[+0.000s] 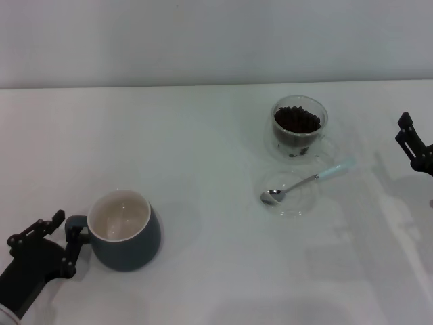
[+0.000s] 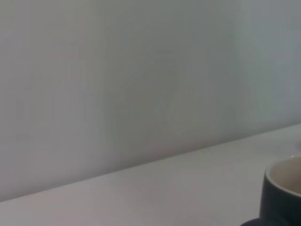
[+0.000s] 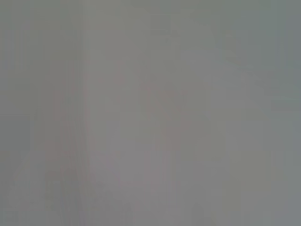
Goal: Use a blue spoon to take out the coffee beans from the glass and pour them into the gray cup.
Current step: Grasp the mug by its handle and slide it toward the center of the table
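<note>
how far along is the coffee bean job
Nothing is done: the coffee beans fill the glass and the gray cup is empty. The left pincer sits at the cup's handle. The blue spoon lies untouched on the dish; the right pincer is away.

The glass [image 1: 300, 126] holds coffee beans [image 1: 297, 120]; just before it the blue spoon [image 1: 308, 181] lies across a clear dish [image 1: 289, 193]; the gray cup [image 1: 125, 230] stands well left of the glass.

— What's on the white desk [image 1: 203, 156]?
— The gray cup [image 1: 126, 230] at seven o'clock, the glass [image 1: 299, 127] at one, a clear dish [image 1: 289, 193] just beside it at four.
</note>
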